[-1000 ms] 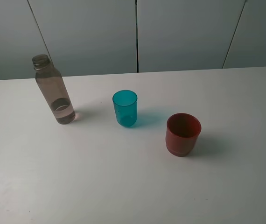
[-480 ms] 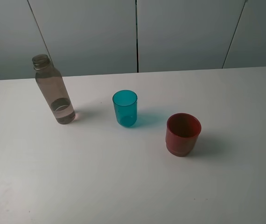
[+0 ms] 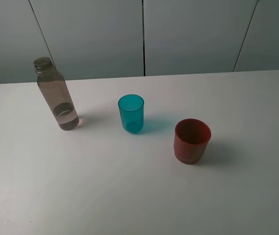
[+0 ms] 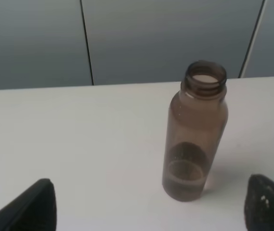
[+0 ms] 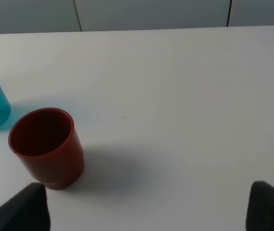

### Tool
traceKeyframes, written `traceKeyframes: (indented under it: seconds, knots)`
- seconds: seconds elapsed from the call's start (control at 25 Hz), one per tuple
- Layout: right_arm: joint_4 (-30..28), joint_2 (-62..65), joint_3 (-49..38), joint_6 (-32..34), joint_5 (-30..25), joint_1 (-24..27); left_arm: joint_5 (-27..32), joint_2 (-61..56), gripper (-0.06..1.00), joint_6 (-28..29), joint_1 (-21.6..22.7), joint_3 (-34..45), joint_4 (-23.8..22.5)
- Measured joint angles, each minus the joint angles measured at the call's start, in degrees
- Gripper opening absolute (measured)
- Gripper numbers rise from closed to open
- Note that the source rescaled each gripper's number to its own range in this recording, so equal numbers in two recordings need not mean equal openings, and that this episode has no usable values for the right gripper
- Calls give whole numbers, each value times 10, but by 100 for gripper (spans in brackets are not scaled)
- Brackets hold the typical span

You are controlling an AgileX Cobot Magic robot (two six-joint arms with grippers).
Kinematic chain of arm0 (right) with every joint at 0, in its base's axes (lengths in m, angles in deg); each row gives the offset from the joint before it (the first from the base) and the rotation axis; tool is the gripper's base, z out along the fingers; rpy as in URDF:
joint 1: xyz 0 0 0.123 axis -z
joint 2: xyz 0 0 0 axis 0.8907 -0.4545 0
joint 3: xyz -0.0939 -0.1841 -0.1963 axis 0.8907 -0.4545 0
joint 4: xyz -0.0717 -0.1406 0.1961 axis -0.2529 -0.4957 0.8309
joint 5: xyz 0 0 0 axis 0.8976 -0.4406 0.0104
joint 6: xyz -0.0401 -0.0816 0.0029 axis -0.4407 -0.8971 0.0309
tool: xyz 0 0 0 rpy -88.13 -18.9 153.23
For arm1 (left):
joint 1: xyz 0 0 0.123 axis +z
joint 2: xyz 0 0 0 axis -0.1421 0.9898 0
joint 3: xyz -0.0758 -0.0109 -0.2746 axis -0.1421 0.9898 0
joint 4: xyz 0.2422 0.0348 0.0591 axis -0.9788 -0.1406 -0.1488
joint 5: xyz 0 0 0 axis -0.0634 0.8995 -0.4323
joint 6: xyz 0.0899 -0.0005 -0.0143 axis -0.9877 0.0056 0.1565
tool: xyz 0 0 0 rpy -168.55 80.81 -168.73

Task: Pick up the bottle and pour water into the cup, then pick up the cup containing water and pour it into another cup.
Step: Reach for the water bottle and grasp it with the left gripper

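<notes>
We see the bottle point(image 3: 56, 95) as a see-through smoky grey-brown with no pattern, and it throws a faint pinkish tint onto the plain white table point(image 3: 129, 196) at its foot. The cup point(image 3: 131, 113) is a translucent teal-blue with a teal-tinged shadow, and another cup point(image 3: 192, 141) is an opaque red-brown, darker inside. Behind them we see pale grey wall panels point(image 3: 188, 34) split by thin dark seams point(image 3: 143, 36), while the left gripper point(image 4: 150, 211) and the right gripper point(image 5: 146, 211) have matt black fingertips.

A white table point(image 3: 129, 196) lies below the left gripper point(image 4: 151, 209) and right gripper point(image 5: 149, 207); ahead of both rises a grey wall point(image 3: 95, 34) split by dark seams point(image 3: 143, 36). Soft light, perhaps overhead.
</notes>
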Motion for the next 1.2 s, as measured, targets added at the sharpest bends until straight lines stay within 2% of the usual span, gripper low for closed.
traceKeyframes:
  seconds: [0.2,0.28,0.52,0.64,0.84,1.04,1.2]
  knots:
    - [0,0,0,0,0,0,-212,79,100,0,-17,94,25]
    - [0,0,0,3,0,0,-277,101,100,0,-25,120,28]
    - [0,0,0,3,0,0,-346,163,100,0,-27,133,17]
    - [0,0,0,3,0,0,-425,216,100,8,-27,145,-3]
    - [0,0,0,3,0,0,-536,315,100,71,-27,159,-79]
    - [0,0,0,3,0,0,-644,408,100,66,-28,160,-85]
    - [0,0,0,3,0,0,-761,489,100,53,-28,160,-96]
